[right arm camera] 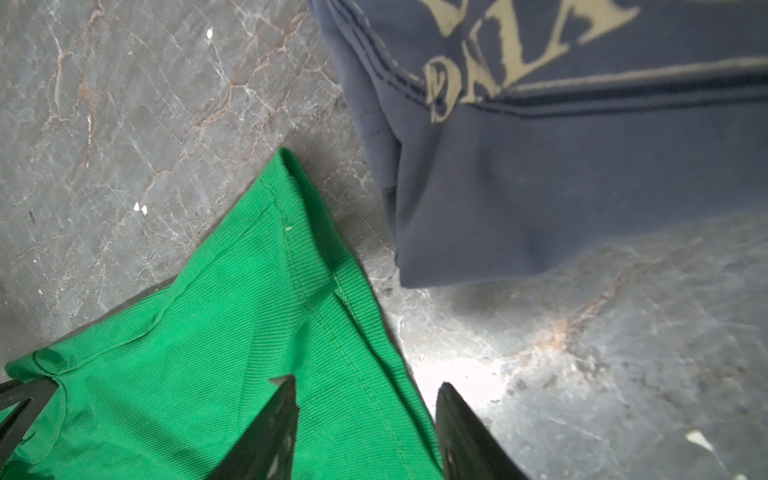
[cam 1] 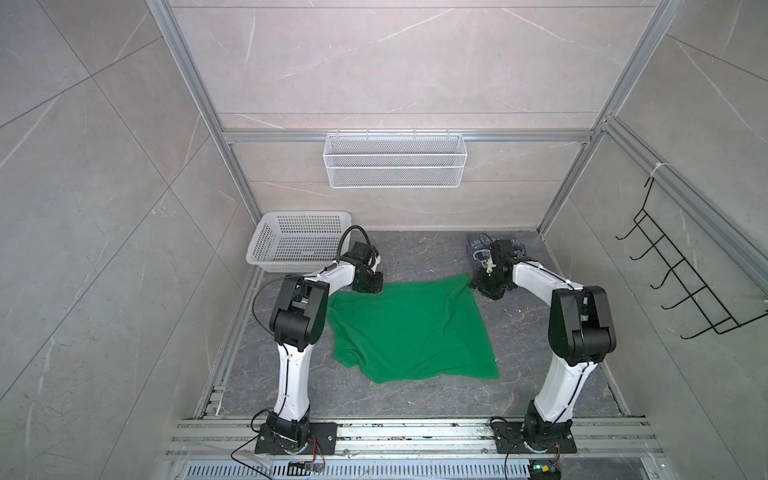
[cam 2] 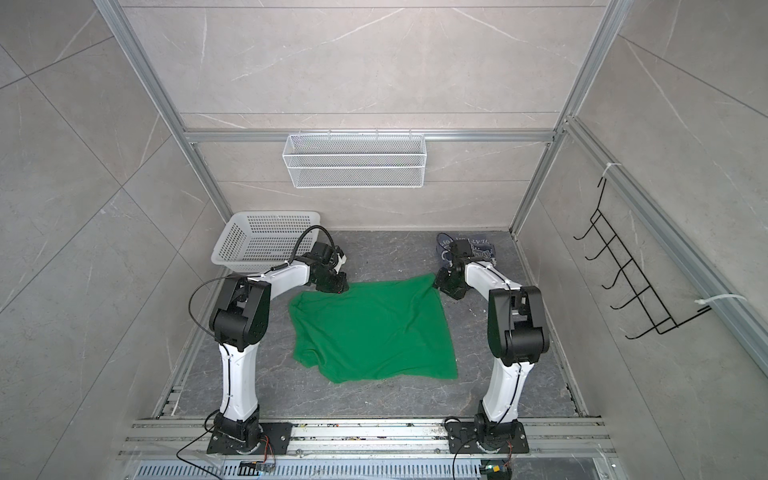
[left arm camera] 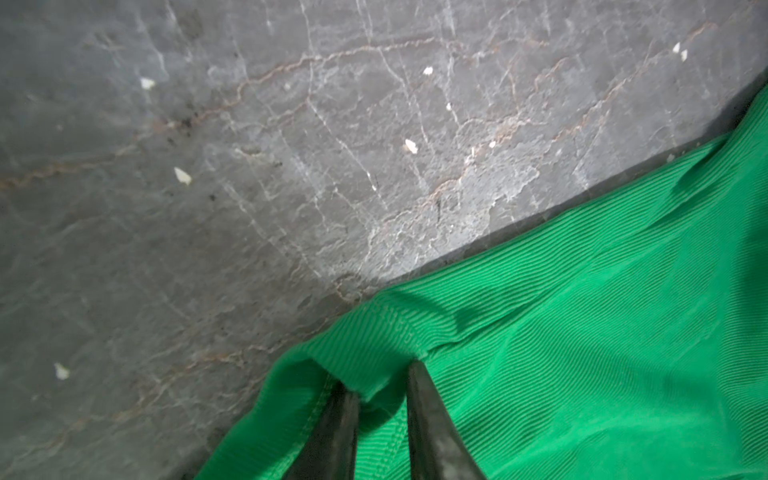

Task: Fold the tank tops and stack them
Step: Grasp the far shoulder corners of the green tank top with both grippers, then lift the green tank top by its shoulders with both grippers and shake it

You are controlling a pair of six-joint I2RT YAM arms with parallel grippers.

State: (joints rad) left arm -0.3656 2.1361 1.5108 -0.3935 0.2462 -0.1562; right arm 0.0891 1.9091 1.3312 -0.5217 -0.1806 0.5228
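The green tank top [cam 1: 411, 328] [cam 2: 374, 328] lies spread and wrinkled in the middle of the dark stone floor. My left gripper [cam 1: 368, 286] [left arm camera: 380, 376] is at its far left corner, jaws closed on a bunched fold of the green hem [left arm camera: 374, 332]. At the far right corner my right gripper [cam 1: 484, 286] [right arm camera: 368, 381] stands open and straddles the hem, one finger over the cloth [right arm camera: 249, 332] and one over bare floor. The slate-blue tank top [cam 1: 478, 245] [cam 2: 482, 243] [right arm camera: 582, 166] with pale lettering lies folded just behind the right gripper, apart from the green one.
A white perforated basket [cam 1: 307, 214] stands at the back left, close behind my left arm. A white wire basket [cam 1: 395, 160] hangs on the back wall and a black hook rack [cam 1: 685, 282] on the right wall. Metal rails [cam 1: 415, 432] run along the front.
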